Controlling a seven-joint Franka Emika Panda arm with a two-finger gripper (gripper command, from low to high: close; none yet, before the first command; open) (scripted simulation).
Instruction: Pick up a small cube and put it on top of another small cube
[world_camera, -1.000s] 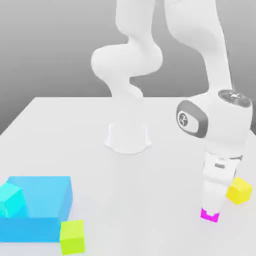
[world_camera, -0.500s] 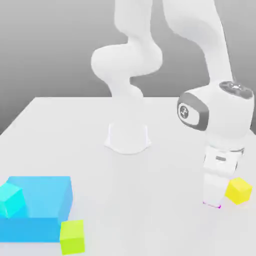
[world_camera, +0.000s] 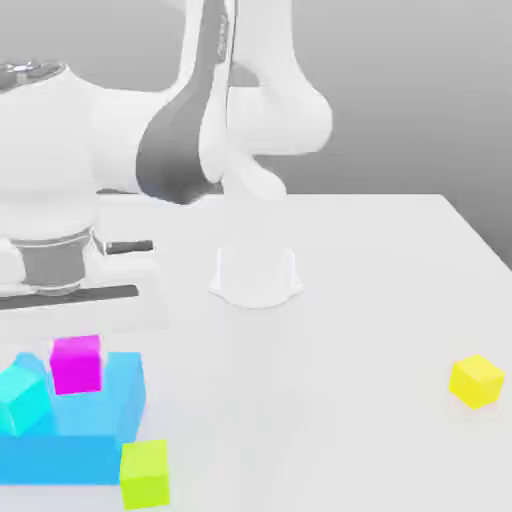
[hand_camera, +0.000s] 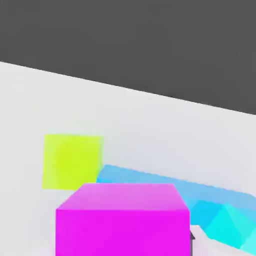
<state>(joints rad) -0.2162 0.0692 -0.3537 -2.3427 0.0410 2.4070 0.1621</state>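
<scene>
The small magenta-pink cube (world_camera: 76, 363) hangs at or just over the top of the large blue block (world_camera: 100, 440), at the exterior view's left. My gripper (world_camera: 75, 342) comes down onto it from the white hand above and appears shut on it; the fingers themselves are hard to make out. In the hand view the magenta cube (hand_camera: 122, 220) looms very close. A small cyan cube (world_camera: 22, 398) leans on the blue block beside it. The yellow cube (world_camera: 476, 381) lies far off at the exterior view's right.
A yellow-green cube (world_camera: 145, 473) stands on the table in front of the blue block, also seen as the yellow-green cube (hand_camera: 72, 161) in the hand view. The robot's base (world_camera: 255, 275) is mid-table. The white table's edge (world_camera: 478, 238) runs along the right.
The arm swung from beside the yellow cube across to the exterior view's left. The magenta cube went with it, off the table and over the blue block.
</scene>
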